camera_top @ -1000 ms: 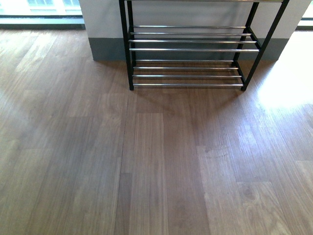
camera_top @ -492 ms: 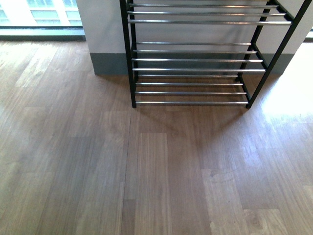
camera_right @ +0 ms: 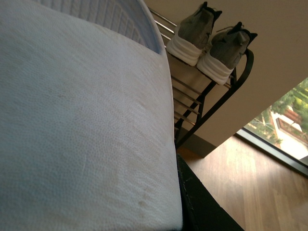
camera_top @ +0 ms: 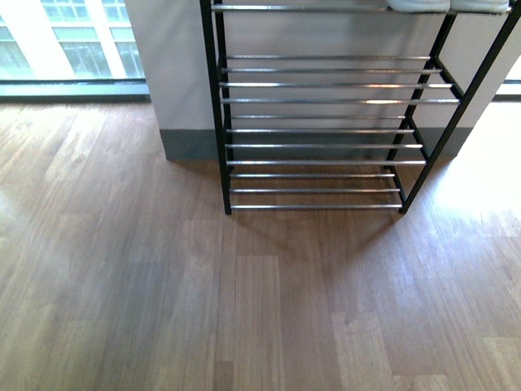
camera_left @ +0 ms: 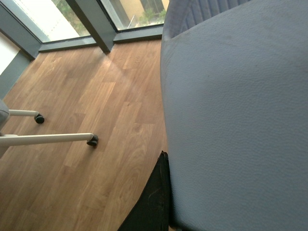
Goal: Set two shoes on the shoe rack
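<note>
The front camera looks forward and down from the robot's body, over wooden floor (camera_top: pixel 163 293) to the lower tiers of the shoe rack (camera_top: pixel 326 162) against the wall (camera_top: pixel 175 73). The left wrist camera sits hard against a pale blue slide (camera_left: pixel 240 120), facing down onto the floor. The right wrist camera, as close to a second slide (camera_right: pixel 72 125), looks up at the rack's end and the grey sneakers (camera_right: pixel 225 48), whose white soles edge the front view's top.

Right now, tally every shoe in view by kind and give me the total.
Grey sneakers: 2, side by side on an upper shelf of the shoe rack
Pale blue slides: 2, one filling each wrist view
Total: 4
</note>
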Action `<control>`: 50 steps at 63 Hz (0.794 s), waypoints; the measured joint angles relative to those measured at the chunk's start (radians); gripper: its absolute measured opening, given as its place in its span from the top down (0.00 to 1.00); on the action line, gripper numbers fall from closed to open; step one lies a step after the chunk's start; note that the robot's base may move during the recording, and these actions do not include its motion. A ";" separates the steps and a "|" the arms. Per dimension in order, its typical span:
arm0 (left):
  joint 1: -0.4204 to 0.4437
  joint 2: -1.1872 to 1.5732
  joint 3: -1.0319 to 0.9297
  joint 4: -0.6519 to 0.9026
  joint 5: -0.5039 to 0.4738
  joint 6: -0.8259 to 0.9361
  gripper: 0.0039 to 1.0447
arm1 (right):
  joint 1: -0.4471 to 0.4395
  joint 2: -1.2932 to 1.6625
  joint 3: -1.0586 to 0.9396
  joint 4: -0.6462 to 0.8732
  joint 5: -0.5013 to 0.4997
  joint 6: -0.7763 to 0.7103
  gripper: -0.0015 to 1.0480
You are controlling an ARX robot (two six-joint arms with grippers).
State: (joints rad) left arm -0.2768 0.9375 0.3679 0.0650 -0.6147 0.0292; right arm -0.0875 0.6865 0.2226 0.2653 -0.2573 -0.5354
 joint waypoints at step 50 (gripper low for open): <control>0.001 -0.001 0.000 0.000 -0.003 0.000 0.99 | 0.000 0.000 0.000 0.000 -0.002 0.000 0.99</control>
State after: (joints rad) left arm -0.2756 0.9363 0.3679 0.0650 -0.6182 0.0292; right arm -0.0872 0.6868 0.2230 0.2653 -0.2592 -0.5354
